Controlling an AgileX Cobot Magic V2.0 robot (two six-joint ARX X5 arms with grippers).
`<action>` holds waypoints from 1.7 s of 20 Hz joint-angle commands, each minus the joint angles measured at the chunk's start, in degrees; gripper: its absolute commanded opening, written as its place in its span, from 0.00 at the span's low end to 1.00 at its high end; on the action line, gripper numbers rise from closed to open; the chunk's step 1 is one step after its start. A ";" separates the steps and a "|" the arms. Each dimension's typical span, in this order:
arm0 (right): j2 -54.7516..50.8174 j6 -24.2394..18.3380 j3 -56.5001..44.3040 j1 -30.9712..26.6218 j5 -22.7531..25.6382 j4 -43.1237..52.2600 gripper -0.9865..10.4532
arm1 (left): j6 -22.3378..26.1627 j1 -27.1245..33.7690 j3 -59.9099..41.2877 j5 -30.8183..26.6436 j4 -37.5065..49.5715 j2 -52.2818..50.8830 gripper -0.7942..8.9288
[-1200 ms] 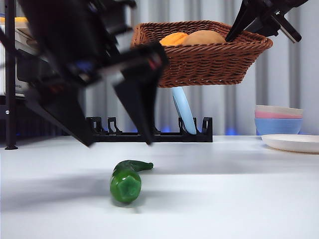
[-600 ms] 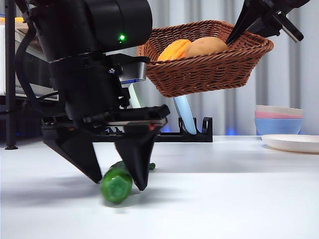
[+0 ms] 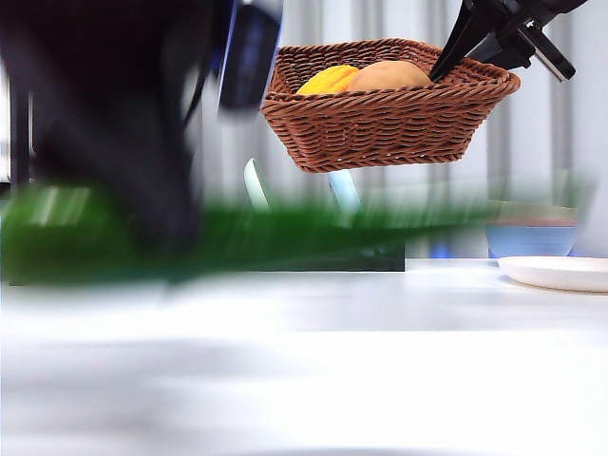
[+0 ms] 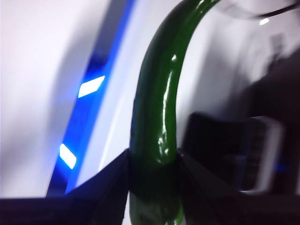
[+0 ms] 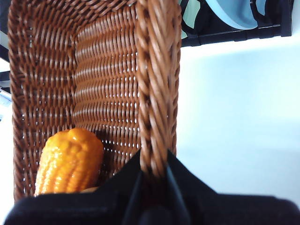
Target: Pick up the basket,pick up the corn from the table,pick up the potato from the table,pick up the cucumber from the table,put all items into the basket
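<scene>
My left gripper (image 4: 153, 161) is shut on the dark green cucumber (image 4: 154, 117), which sticks out long beyond the jaws. In the front view this arm is a big dark blur at the left (image 3: 123, 142) and the cucumber is a green streak (image 3: 190, 237) above the white table (image 3: 380, 361). My right gripper (image 5: 153, 176) is shut on the rim of the brown wicker basket (image 5: 108, 84) (image 3: 389, 123) and holds it high at the upper right. The corn (image 3: 328, 80) and the potato (image 3: 388, 74) lie in the basket. The corn also shows in the right wrist view (image 5: 70, 161).
A black dish rack (image 3: 380, 255) with pale blue plates (image 3: 344, 195) stands at the back under the basket. Stacked pastel bowls (image 3: 532, 237) and a white plate (image 3: 560, 273) sit at the right.
My left gripper came down over the cucumber, shut on it and has lifted it off the table in a fast move, which blurs the picture. The basket has hardly moved.
</scene>
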 commanded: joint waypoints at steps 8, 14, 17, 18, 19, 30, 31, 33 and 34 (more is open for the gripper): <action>-0.63 1.01 -0.02 0.24 -0.59 -0.26 0.07 | 4.92 0.09 14.69 -0.85 21.59 -12.24 0.07; -0.63 1.01 -0.02 0.39 -0.90 -1.77 0.07 | -0.98 0.35 15.12 -54.31 41.20 -10.73 0.07; -0.63 1.03 -0.02 1.14 -0.98 -1.88 0.07 | -2.69 4.00 15.12 -55.93 48.70 -10.05 0.07; -0.63 1.01 -0.02 1.55 -0.96 -1.90 0.07 | -4.66 5.44 15.12 -55.49 49.57 -9.44 0.07; -0.63 1.01 -0.02 1.86 -0.98 -1.88 0.07 | -6.49 7.04 15.12 -54.31 49.37 -8.61 0.07; -0.63 1.01 -0.02 4.92 -0.79 -2.05 0.07 | -14.08 12.46 15.12 -42.88 41.46 1.95 0.11; -0.63 1.01 -0.02 4.92 -0.79 -2.27 0.07 | -14.08 12.46 15.12 -42.95 41.55 1.95 0.24; -0.63 1.01 -0.02 4.92 -0.77 -2.54 0.07 | -14.10 12.46 15.12 -43.01 41.83 1.95 0.56; -0.63 1.03 -0.02 4.92 -0.77 -2.54 0.07 | -14.10 12.52 15.15 -43.32 41.66 1.95 0.63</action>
